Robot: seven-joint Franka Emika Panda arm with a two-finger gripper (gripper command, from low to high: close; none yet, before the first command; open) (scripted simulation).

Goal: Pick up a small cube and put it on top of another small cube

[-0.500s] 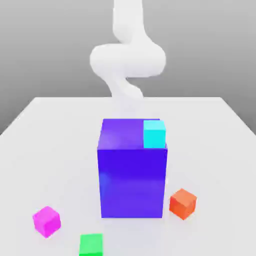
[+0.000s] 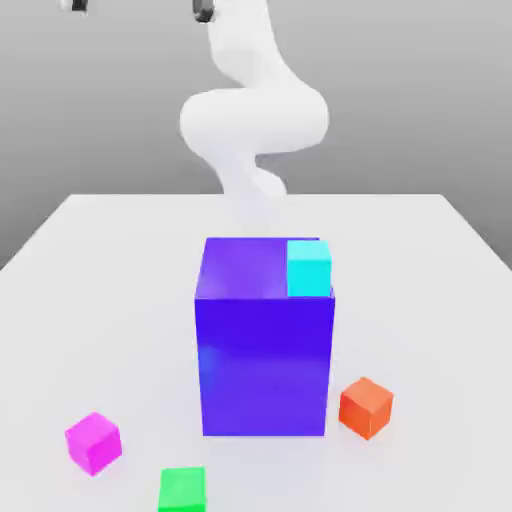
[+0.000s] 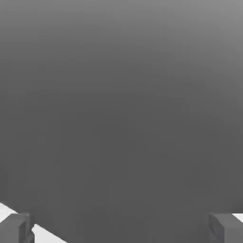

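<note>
1. We see a white table spreading across the lower part of the exterior view, under a plain grey backdrop.
2. We see the white robot arm rising behind the tall block and curling up to the top edge of the exterior view.
3. We see a tall blue-violet block standing upright near the middle of the table.
4. We see the gripper at the very top of the exterior view, high above the table and well apart from every cube. Its two fingers stand wide apart with nothing between them.
5. We see a cyan cube resting on top of the tall block, at the corner toward the exterior view's right.
6. We see the small magenta cube lying on the table near the front, toward the exterior view's left of the tall block and apart from it.
7. We see an orange cube on the table just beside the tall block's lower corner, on the exterior view's right.
8. We see a green cube at the front edge of the exterior view, near the magenta cube but not touching it.
</note>
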